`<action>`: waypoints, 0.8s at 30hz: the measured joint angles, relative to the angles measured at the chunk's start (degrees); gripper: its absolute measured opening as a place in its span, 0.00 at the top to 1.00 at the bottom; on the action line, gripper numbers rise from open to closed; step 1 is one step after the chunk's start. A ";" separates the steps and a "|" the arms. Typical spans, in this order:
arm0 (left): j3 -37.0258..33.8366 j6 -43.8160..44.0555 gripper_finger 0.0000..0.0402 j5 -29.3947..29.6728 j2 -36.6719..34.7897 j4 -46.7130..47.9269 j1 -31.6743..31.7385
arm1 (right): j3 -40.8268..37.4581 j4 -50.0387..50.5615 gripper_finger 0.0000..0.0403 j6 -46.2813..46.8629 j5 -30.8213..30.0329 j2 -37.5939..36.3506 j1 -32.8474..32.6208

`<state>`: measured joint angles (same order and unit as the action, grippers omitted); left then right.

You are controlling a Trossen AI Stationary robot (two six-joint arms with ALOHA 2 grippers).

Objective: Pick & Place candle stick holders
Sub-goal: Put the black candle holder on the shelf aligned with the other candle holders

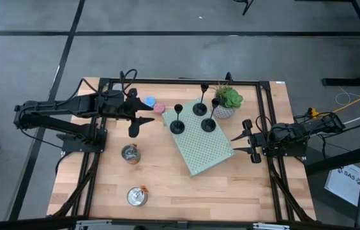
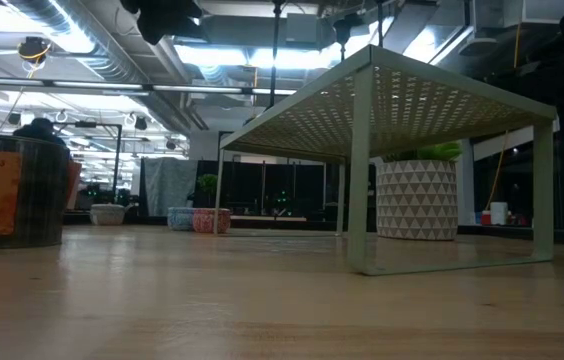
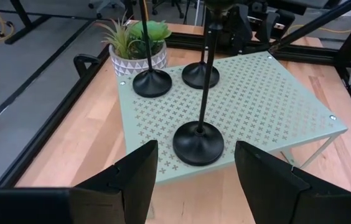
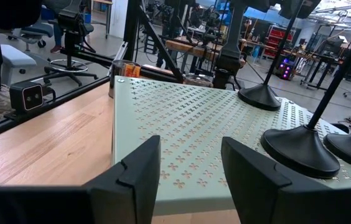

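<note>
All three candle stick holders (image 1: pixel 199 106) stood upright on the pale green perforated rack (image 1: pixel 205 152), grouped toward its far end near the potted plant (image 1: pixel 226 101). The left hand (image 1: pixel 135 124) hovered just beside the rack's left edge, fingers spread and empty, with the nearest holder (image 3: pixel 198 142) directly ahead of it in the left wrist view. The right hand (image 1: pixel 244 144) waited at the rack's right edge, likewise released and holding nothing. Two silver tins (image 1: pixel 131 153) sat on the bench (image 1: pixel 167 191) to the left of the rack, well apart from it. Small blue and pink objects (image 1: pixel 154 105), probably candles, lay near the left arm.
</note>
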<state>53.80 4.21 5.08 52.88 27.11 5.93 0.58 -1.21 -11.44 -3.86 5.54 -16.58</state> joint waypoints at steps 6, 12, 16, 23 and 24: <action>0.00 0.01 0.48 0.00 0.15 0.04 0.00 | 0.00 0.02 0.57 0.01 0.00 0.00 -0.02; 0.00 0.00 0.48 0.00 0.15 0.04 0.00 | 0.00 0.02 0.57 0.02 0.00 0.00 -0.02; 0.00 0.01 0.48 0.00 0.15 0.04 0.00 | 0.00 0.01 0.57 0.02 0.00 0.00 -0.02; 0.00 0.02 0.48 0.00 0.15 0.04 0.00 | 0.00 0.02 0.57 0.01 0.00 0.00 -0.01; 0.00 0.02 0.48 0.00 0.15 0.04 0.02 | 0.00 0.02 0.57 0.02 0.00 0.00 0.00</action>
<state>53.80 4.23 5.08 53.04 27.16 5.95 0.58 -1.19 -11.42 -3.86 5.54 -16.58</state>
